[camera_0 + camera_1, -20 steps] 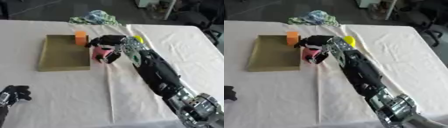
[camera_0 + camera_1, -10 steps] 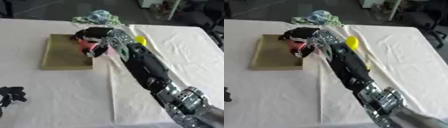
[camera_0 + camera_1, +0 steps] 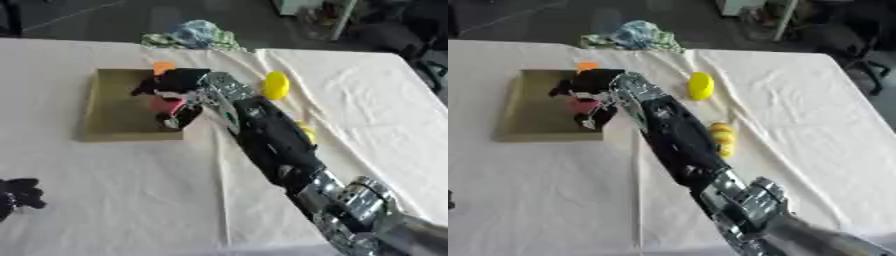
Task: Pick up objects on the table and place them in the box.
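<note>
Your right robot hand [image 3: 179,90] grips pink object [image 3: 164,104] over box [image 3: 112,107]; orange block [image 3: 164,66] inside; yellow pieces [image 3: 700,85] left on bench [image 3: 131,190].

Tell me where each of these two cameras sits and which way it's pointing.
Left eye view: in the head, looking down at the table; right hand holds a pink object over the box; left hand low at the left edge.
Right eye view: beside it, facing the same way; right arm, left hand barely visible.
Both share box, yellow object and crumpled cloth.
</note>
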You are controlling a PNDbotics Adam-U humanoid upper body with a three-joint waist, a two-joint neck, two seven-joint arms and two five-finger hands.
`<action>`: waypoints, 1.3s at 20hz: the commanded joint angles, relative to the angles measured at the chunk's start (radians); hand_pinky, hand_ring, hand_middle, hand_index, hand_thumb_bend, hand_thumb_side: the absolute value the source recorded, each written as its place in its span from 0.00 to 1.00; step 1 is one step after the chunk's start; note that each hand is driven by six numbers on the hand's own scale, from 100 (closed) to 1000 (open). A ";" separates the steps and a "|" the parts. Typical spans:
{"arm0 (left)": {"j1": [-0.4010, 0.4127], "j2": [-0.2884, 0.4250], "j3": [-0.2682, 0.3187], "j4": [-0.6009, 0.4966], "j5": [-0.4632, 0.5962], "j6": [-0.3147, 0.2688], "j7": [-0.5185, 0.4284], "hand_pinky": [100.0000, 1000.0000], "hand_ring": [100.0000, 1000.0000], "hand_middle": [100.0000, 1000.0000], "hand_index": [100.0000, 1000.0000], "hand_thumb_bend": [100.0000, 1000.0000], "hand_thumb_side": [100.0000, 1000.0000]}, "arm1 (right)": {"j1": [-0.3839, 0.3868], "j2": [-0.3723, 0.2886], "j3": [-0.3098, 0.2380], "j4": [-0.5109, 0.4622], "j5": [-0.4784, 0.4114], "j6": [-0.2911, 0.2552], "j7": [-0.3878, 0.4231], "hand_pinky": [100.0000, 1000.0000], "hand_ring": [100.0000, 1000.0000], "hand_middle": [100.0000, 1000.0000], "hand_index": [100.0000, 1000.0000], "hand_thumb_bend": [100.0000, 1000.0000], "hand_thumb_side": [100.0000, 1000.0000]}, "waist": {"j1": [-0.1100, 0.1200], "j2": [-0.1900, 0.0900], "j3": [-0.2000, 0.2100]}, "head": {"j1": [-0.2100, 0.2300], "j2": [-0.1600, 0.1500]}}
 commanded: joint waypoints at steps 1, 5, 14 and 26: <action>-0.005 0.017 0.003 -0.014 0.001 -0.003 -0.001 0.78 0.53 0.53 0.71 0.00 1.00 | -0.015 -0.003 -0.014 -0.007 0.044 -0.003 -0.048 0.76 0.83 0.91 1.00 0.09 0.35 | -0.003 -0.013 -0.003 | -0.004 0.004; -0.006 0.017 0.002 -0.014 0.001 -0.003 -0.001 0.78 0.53 0.53 0.71 0.00 1.00 | -0.014 -0.003 -0.014 -0.013 0.042 -0.018 -0.091 0.79 0.89 0.92 1.00 0.10 0.52 | -0.002 -0.011 -0.007 | -0.003 0.004; -0.002 0.019 0.007 -0.013 -0.001 -0.004 0.002 0.78 0.53 0.53 0.71 0.00 1.00 | -0.019 -0.077 -0.107 -0.090 -0.126 0.059 -0.157 0.83 0.88 0.93 1.00 0.00 0.42 | 0.000 -0.014 -0.019 | 0.000 0.004; 0.006 0.024 0.014 -0.011 -0.005 -0.004 0.009 0.78 0.52 0.53 0.71 0.00 1.00 | -0.054 -0.220 -0.218 0.142 -0.240 0.268 0.098 0.90 0.96 0.98 1.00 0.05 0.13 | -0.004 -0.016 -0.028 | 0.005 0.004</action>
